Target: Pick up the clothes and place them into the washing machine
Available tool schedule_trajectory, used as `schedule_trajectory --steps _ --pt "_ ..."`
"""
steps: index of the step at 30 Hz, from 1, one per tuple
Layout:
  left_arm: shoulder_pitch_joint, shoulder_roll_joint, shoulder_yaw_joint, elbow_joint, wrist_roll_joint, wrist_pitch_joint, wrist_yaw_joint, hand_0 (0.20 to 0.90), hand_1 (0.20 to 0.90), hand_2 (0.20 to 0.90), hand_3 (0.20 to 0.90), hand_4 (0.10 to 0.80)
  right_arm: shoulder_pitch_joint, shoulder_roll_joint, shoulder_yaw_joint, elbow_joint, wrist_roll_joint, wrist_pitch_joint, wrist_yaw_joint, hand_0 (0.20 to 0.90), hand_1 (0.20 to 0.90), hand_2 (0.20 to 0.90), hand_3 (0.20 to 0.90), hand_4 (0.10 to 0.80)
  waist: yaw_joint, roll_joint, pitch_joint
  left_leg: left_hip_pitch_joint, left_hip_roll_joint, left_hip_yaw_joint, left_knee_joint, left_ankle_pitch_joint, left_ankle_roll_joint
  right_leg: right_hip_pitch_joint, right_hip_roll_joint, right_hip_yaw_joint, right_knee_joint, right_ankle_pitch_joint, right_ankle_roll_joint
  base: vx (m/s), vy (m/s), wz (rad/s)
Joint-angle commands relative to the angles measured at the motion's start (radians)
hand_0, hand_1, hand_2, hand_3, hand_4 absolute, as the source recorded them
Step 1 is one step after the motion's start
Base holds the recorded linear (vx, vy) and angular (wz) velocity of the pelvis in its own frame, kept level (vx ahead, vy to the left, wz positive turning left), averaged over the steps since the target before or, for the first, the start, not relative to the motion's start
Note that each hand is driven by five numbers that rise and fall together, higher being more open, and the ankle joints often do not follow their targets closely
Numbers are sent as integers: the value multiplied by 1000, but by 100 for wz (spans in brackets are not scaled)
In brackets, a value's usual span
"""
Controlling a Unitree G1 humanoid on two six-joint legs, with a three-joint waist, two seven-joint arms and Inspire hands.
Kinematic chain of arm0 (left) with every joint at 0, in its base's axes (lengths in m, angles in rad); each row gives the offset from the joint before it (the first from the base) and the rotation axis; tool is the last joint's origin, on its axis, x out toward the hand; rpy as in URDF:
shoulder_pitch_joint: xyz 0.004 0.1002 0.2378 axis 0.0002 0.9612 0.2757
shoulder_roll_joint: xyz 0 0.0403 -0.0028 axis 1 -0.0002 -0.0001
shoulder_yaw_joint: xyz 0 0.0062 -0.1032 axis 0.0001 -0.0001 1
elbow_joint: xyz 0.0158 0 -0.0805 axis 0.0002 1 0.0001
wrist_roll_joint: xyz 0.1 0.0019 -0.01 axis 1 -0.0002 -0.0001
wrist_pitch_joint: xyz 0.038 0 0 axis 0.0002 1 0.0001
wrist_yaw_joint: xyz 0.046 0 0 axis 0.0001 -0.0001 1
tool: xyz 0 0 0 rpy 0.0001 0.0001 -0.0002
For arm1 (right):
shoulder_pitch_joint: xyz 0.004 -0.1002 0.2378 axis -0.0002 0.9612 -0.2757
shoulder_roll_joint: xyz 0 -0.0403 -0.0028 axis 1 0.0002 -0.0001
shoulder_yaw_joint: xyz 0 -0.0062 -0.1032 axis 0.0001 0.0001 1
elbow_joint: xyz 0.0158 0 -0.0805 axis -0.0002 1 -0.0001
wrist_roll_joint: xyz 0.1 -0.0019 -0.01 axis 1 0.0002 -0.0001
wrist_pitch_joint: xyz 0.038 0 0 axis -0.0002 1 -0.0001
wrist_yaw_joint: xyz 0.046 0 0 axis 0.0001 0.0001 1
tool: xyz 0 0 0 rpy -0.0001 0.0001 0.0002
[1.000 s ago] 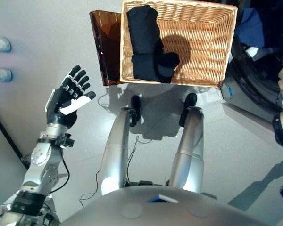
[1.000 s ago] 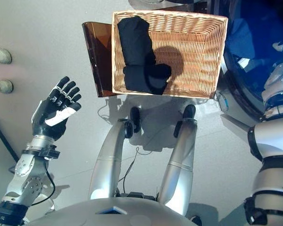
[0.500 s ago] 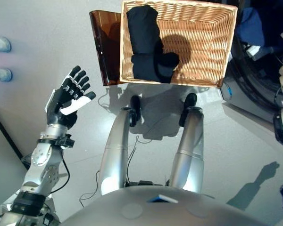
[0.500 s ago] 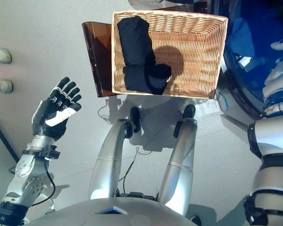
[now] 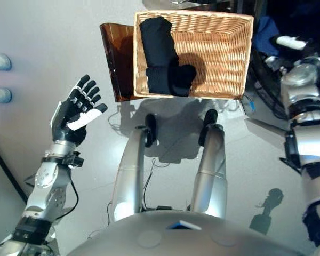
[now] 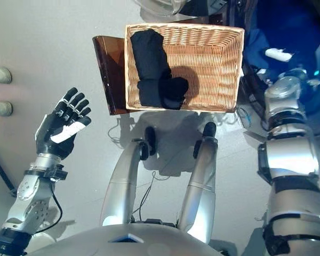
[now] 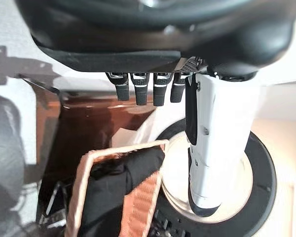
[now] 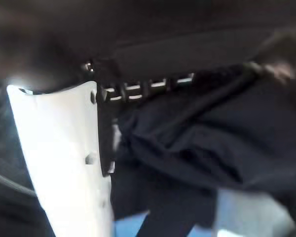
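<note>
Your right hand (image 8: 59,163) reaches into the washing machine (image 6: 288,32), fingers straight above dark cloth.
Remaining black clothes (image 5: 162,58) lie lengthwise down the wicker basket's (image 5: 218,53) left side, nearer your open, raised left hand (image 5: 74,114).

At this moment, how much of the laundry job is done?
Partly done: dark cloth lies before the right hand inside the washing machine. Whether it still grips that cloth is unclear. Left: the black garment in the wicker basket. The left hand is open, empty.
</note>
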Motion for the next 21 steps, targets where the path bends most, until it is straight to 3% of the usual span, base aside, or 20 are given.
schedule_trajectory --steps 1,9,10,21 --pt "-21 12 84 -33 -7 -112 3 900 900 900 900 800 36 21 -60 -42 228 -149 5 900 900 900 900 800 2 5 -27 37 -11 -4 -215 98 -24 43 16 -43 -46 -8 -86 45 75 -16" --pt "-46 14 86 -29 19 -134 -1 900 900 900 900 800 97 117 -122 -120 319 -223 29 900 900 900 900 800 2 0 -38 110 -22 -5 -323 132 -19 133 8 -56 -177 36 -65 35 34 -6" --pt "-43 6 94 -21 28 -140 2 900 900 900 900 800 138 132 -94 -180 245 -221 12 900 900 900 900 800 0 -8 -44 136 -24 -11 -359 148 -18 170 9 -66 -230 55 -62 35 6 -3" --pt "-36 -46 97 30 56 -139 11 900 900 900 900 800 291 216 -79 -374 180 -259 14 900 900 900 900 800 -20 -35 -54 248 -22 -41 -501 212 -26 319 15 -113 -411 117 -52 53 -25 2"
